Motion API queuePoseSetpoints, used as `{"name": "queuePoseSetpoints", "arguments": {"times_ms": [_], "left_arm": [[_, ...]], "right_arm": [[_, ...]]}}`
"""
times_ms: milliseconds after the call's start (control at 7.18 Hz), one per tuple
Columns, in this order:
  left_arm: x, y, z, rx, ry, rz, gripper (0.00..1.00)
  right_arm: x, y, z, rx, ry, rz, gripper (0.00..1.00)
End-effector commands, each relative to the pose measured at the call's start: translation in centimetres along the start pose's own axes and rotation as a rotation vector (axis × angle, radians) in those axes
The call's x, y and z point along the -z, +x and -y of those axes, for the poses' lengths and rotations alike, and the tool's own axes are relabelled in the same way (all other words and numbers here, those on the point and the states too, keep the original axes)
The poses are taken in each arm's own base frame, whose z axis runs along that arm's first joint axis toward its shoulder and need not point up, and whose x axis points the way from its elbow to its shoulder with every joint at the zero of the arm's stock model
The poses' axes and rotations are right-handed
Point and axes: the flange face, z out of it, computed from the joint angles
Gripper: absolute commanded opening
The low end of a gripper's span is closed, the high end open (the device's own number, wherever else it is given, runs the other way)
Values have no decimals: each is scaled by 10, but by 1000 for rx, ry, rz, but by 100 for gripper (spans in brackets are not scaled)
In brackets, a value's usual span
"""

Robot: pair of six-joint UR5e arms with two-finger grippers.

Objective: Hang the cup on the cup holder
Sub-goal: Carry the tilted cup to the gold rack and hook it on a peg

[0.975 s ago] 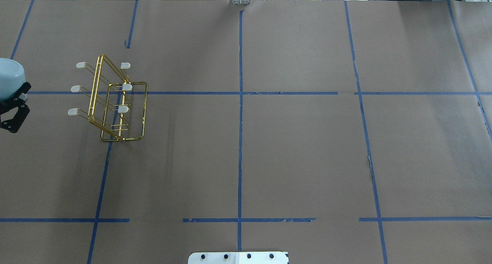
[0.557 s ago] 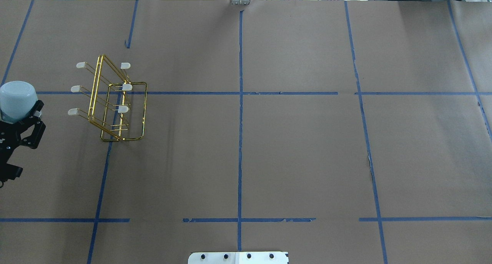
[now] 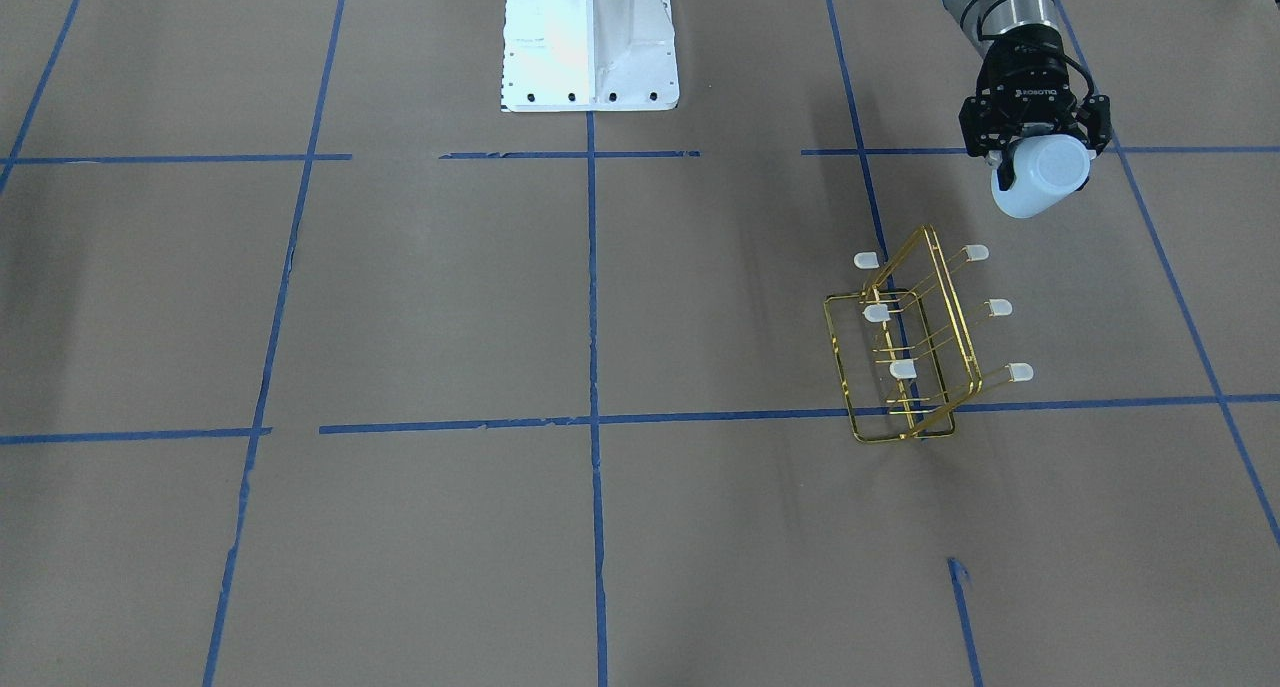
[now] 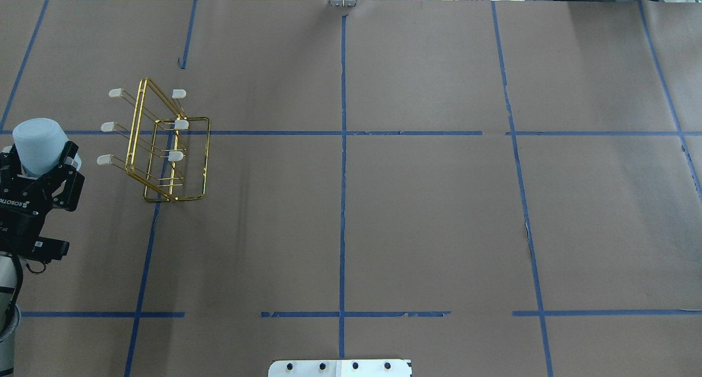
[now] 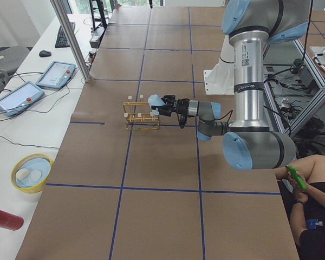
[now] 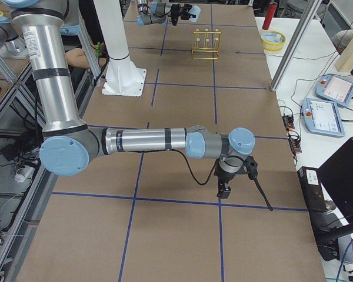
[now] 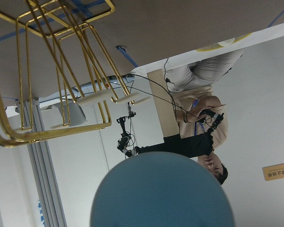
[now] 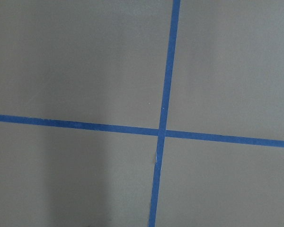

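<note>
Over by the table's left edge, the left gripper (image 4: 43, 160) has its two fingers pinched onto the pale blue cup (image 4: 37, 138), and it's carrying it well up off the table! The cup lies tipped over on its side, closed bottom aimed at the far edge of the table, mouth end tucked back between the fingers. Just beside it, toward the table's middle, stands the gold wire cup holder (image 4: 164, 146), upright on the brown paper near the far left corner, three white-capped prongs (image 4: 104, 159) poking out toward the left edge and three the other way. Cup and holder are apart, nothing touching, with the nearest caps close to the cup's flank. From the left wrist view the cup's rounded bottom fills the lower frame, the gold frame just beyond it. Down at the table's right end, the right gripper (image 6: 223, 187) points straight down above a crossing of blue tape lines (image 8: 162, 131); whether its fingers are spread or together, I cannot tell.
</note>
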Motion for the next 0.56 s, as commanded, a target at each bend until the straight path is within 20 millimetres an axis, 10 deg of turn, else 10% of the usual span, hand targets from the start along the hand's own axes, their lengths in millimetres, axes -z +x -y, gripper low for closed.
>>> {"name": "queuePoseSetpoints", "arguments": {"times_ms": [0,418], "left_arm": [[-3,-9,1,58,-11,-13,0],[-10,-28,19,57,-9,-13,0]], "right_arm": [[0,0,0,-1,0,0,100],[0,0,0,0,1,0,100]]}}
